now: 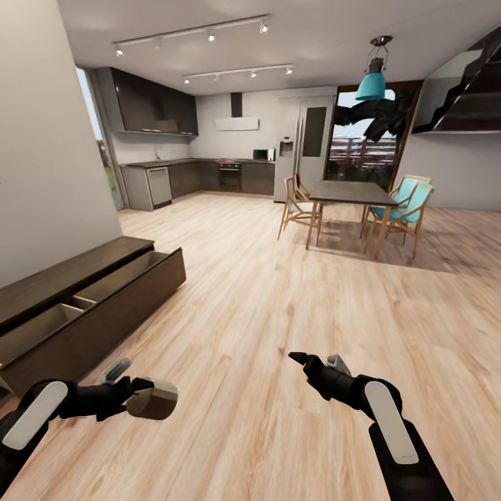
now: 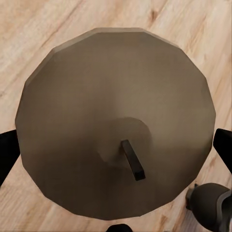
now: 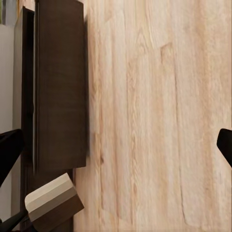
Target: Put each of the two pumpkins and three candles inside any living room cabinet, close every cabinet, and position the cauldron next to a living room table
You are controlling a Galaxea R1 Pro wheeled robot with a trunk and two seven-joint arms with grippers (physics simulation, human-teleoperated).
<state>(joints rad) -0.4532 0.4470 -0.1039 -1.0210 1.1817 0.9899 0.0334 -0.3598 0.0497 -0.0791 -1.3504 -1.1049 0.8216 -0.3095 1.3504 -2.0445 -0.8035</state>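
Note:
A stubby beige-grey candle hangs low over the wooden floor with my left gripper shut on its sides. The left wrist view looks down on the candle's top and its short dark wick, with a dark fingertip at either side. The long, low dark brown cabinet stands along the left wall, its drawers pulled out and their pale compartments bare. My right gripper is open above the floor and holds nothing. The right wrist view shows the cabinet front and the candle.
A dark dining table with wooden and teal chairs stands at the back right. A kitchen with dark units lines the far wall. Light wood floor stretches between me and them.

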